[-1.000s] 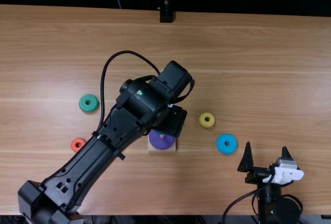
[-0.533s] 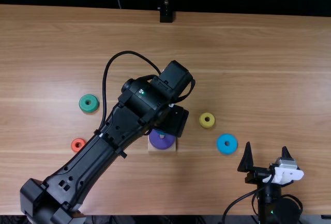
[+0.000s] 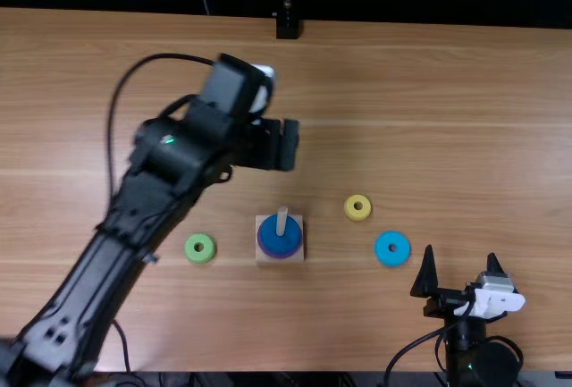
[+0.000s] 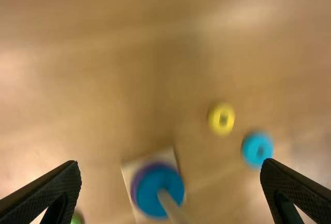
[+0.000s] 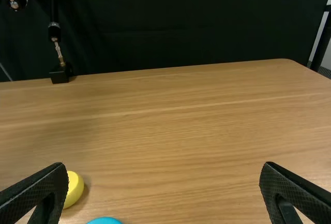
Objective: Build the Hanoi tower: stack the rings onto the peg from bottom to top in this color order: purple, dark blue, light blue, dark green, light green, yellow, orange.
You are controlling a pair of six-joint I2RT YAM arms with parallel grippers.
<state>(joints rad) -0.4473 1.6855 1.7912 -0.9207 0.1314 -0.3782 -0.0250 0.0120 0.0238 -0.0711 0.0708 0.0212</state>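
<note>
In the top view my left gripper [image 3: 286, 144] is above the table, beyond the wooden base [image 3: 263, 256]; in the left wrist view this gripper [image 4: 170, 182] is open and holds nothing. The dark blue ring [image 3: 279, 242] lies around the upright peg [image 3: 281, 220], on top of the purple ring [image 3: 262, 246]. Left of the base is the light green ring [image 3: 193, 255]; to its right lie the yellow ring [image 3: 349, 208] and light blue ring [image 3: 382, 248]. My right gripper [image 3: 460, 255] stands open near the right front; the right wrist view has this gripper [image 5: 164, 182] with nothing between its fingers.
The left arm stretches over the left part of the wooden table [image 3: 465, 119]. A black stand [image 3: 287, 28] is at the far edge, and a cable loops beside the left arm.
My left gripper has moved away from the peg, toward the far left, uncovering the dark blue ring on it and the light green ring. The right arm has kept still.
</note>
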